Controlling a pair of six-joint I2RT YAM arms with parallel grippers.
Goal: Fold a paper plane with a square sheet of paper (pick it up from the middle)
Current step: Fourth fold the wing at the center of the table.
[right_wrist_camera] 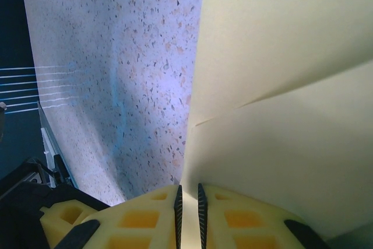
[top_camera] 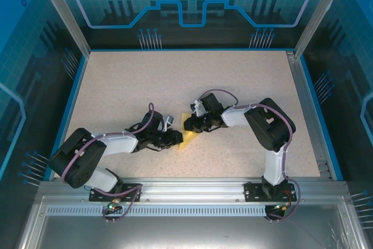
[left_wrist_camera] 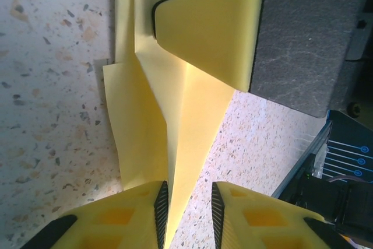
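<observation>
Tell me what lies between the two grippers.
The folded yellow paper spans the gap between the left gripper and right gripper. The top view shows it, and the left wrist view shows it closer.

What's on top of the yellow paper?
A right gripper finger lies over the far end of the paper, hiding that part; the rest is uncovered, speckled table around it.

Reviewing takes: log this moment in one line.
paper: partly folded | left gripper: apart around paper tip | right gripper: slightly apart over paper
</observation>
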